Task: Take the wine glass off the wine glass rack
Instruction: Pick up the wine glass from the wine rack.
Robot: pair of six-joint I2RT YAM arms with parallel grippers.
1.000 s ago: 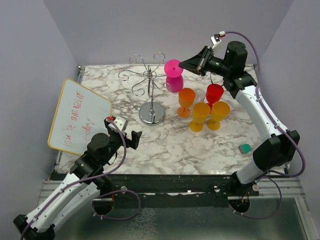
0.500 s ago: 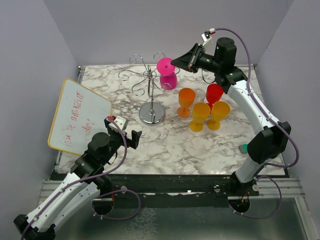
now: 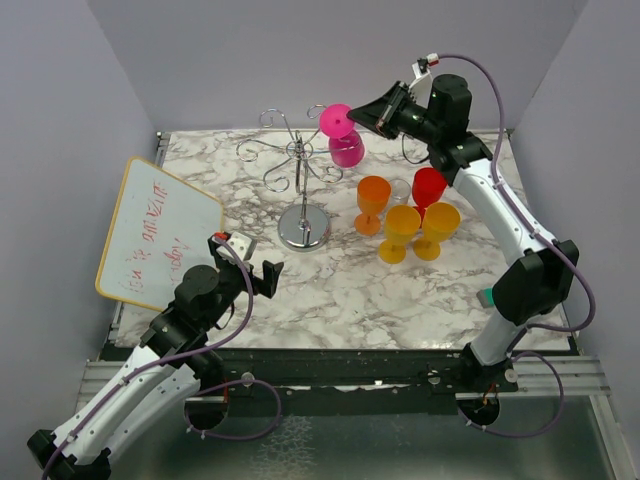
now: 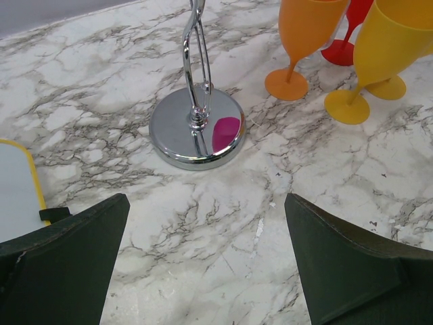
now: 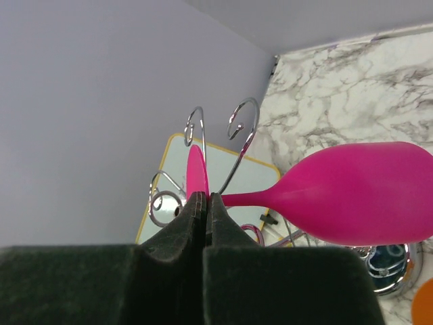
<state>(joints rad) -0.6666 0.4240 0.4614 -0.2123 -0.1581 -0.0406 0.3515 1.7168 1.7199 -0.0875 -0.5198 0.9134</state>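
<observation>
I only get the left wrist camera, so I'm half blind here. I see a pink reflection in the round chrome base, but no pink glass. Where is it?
Observer: Top view shows the pink plastic wine glass up in the air at the right side of the chrome wire wine glass rack, tilted, foot uppermost.
Operator: Is anything holding it?
Observer: Yes, the right arm's fingers are shut on the rim of its round foot.
Operator: Is it clear of the rack?
Observer: Cannot tell. The right wrist view shows curled wire arms close behind the foot.
</observation>
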